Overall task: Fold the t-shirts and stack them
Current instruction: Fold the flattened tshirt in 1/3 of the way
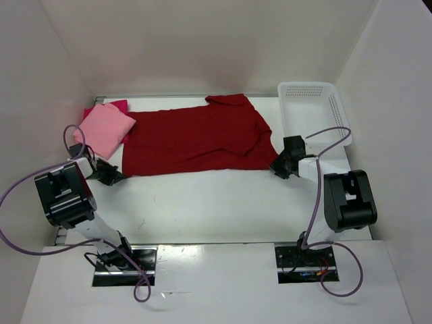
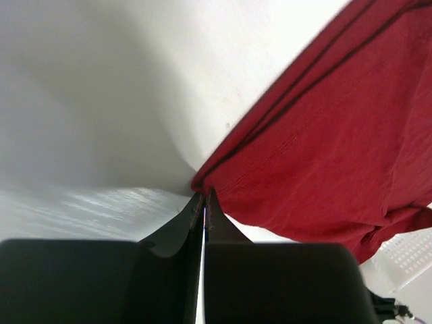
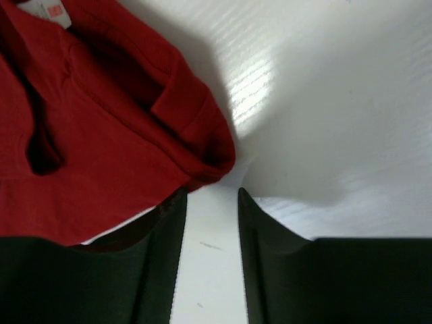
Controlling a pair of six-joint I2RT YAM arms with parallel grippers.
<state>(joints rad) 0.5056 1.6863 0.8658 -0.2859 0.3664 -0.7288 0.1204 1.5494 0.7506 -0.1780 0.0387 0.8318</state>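
Left fingers [image 2: 177, 233] pressed together, red shirt [image 1: 196, 138] corner right at the tips. Right fingers [image 3: 266, 229] spread, its rumpled, doubled-over edge just ahead-left.

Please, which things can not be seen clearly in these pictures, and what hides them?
1. The magenta t-shirt: in the top view, the light pink t-shirt covers nearly all of it, so its fold cannot be judged.
2. The left hand: in the left wrist view, its shut tips meet a corner of the dark red t-shirt; whether cloth is pinched is unclear.
3. The collar label: in the right wrist view, it is cut off by the top edge and its print is too small.
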